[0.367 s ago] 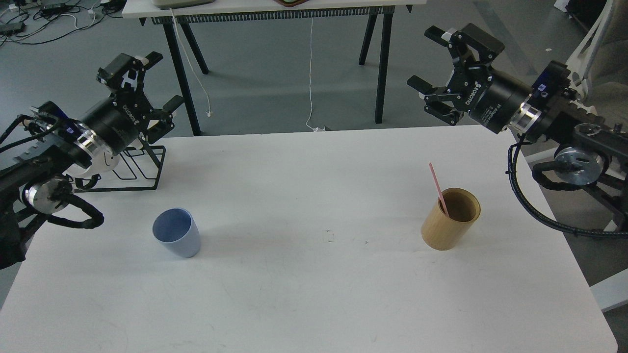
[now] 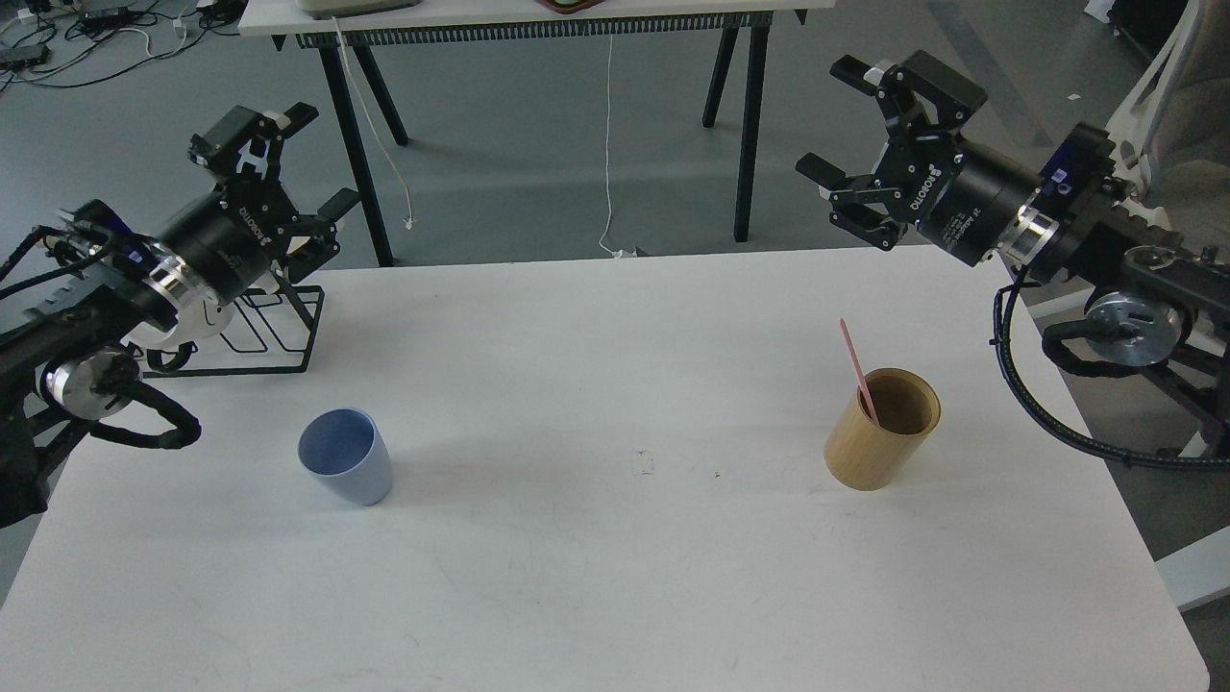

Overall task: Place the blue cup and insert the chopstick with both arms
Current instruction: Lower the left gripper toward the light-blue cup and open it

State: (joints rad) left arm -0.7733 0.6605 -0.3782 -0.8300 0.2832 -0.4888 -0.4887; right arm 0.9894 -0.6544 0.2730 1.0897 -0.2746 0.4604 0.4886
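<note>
The blue cup (image 2: 346,468) stands upright and empty on the white table (image 2: 615,577), at the left. A pink chopstick (image 2: 855,367) leans inside the tan wooden holder (image 2: 882,428) at the right, its upper end sticking out. My left gripper (image 2: 312,163) is open and empty, raised over the table's back left corner, well above and behind the cup. My right gripper (image 2: 834,120) is open and empty, raised beyond the table's back right edge, well above the holder.
A black wire rack (image 2: 274,332) stands on the table's back left, under my left arm. Another table with dark legs (image 2: 745,125) and hanging cables stands behind. A white chair (image 2: 1168,106) is at the far right.
</note>
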